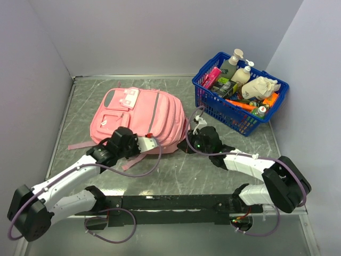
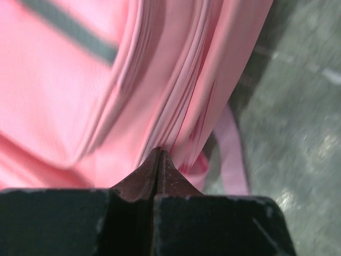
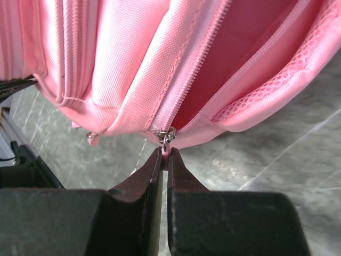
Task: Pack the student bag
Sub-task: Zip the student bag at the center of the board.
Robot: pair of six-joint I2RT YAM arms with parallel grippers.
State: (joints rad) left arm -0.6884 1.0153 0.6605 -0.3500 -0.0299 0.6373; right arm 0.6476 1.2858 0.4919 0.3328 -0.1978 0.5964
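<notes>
Toward the far left corner of the bench (image 1: 176,170), seen from above, the student bag (image 1: 136,112) lies front up, with the blue basket (image 1: 224,114) of bottles at the far right corner. The left arm (image 1: 74,178) reaches the bag's near edge, and the right arm (image 1: 245,162) reaches its near right corner.

From the left wrist, the jaws are clenched tip to tip against a fold (image 2: 176,106) in the bag's side. I cannot tell whether any cloth is caught between them. If none is, the bag has no anchor and would likely slide along the bench once the zip is pulled.

From the right wrist, the jaws pinch the zip pull (image 3: 167,137) with only their very tips, and the opening (image 3: 234,58) beside it is partly parted. So shallow a hold could slip off, or the slider could snag on the loose fabric.
</notes>
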